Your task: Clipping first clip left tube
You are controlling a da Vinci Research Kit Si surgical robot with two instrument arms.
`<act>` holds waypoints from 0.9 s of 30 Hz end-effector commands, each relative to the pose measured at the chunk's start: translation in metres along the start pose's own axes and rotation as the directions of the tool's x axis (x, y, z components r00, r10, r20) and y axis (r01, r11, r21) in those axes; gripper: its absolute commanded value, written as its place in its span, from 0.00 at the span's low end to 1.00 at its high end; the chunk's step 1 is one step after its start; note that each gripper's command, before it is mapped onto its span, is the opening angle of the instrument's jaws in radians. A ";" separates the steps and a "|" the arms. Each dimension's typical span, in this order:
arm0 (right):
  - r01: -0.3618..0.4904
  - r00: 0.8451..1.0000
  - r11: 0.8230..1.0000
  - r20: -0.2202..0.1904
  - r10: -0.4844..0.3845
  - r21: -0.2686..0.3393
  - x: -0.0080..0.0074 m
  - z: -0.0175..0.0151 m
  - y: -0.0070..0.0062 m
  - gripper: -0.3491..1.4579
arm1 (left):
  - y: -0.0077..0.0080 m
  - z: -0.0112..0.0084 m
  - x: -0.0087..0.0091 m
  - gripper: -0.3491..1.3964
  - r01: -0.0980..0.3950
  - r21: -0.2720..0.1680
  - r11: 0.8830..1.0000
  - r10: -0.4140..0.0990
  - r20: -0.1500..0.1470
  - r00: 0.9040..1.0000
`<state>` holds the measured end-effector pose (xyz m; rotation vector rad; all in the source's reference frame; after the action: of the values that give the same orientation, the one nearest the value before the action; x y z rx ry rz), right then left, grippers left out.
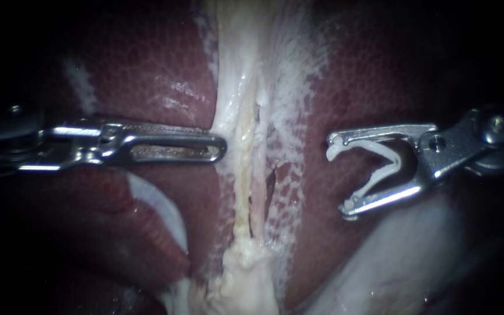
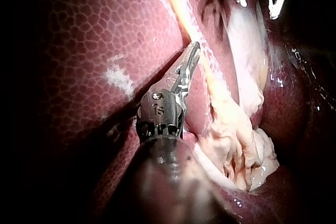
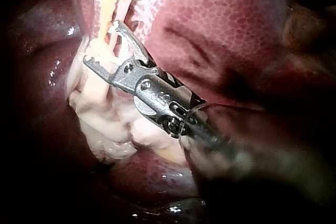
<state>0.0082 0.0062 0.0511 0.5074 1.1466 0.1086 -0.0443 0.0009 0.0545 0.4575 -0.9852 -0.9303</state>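
Liver [image 1: 147, 76]: the largest thing in front of you. It is dark red and wet, and its skin is patterned in small cells like a fine mosaic. It lies on both sides of the middle.

Band [image 1: 234, 58]: a cream-white strip of ragged, stringy tissue that runs top to bottom between the two red sides. A lacy white film frays off its right edge, and its lower end bunches into a soft, lumpy clump.

Left instrument [image 1: 220, 147]: bright metal, coming in level from your left. Its pincer is long, narrow and slotted. The two halves are pressed together, and the rounded tip rests against the left edge of the band.

Right instrument [image 1: 338, 176]: bright metal with a round screw at the hinge, coming in from your right. Its pincer is spread into a wide V, and both halves bear on the clip seated between them. It sits over the red liver to the right of the band, apart from it.

Left tube [image 1: 241, 169]: a thin, yellowish cord running lengthwise inside the band, with a pinker cord just beside it on the right. It lies just past the tip of your left instrument and apart from the clip.

Clip [image 1: 374, 181]: small, white and smooth. It is an open V with a hooked end on its upper arm, and it touches no tissue.
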 end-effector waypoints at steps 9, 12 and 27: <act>0.000 1.000 1.000 0.000 0.000 0.004 -0.0005 0.0009 -0.0003 0.52 | -0.0013 -0.0023 -0.0013 0.00 0.007 0.010 1.000 -0.007 -0.004 1.000; -0.011 1.000 1.000 0.001 0.011 0.011 -0.0011 0.0020 -0.0007 0.52 | -0.0017 -0.0034 -0.0020 0.00 0.011 0.010 1.000 -0.011 -0.004 1.000; -0.042 0.999 0.997 0.008 0.041 0.057 -0.0052 0.0104 -0.0021 0.52 | -0.0027 -0.0075 -0.0041 0.00 0.020 0.003 1.000 -0.020 0.028 0.999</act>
<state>0.0151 -0.0012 0.0582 0.5862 1.1333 0.1139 -0.0400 0.0022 0.0465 0.4597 -1.0094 -0.9556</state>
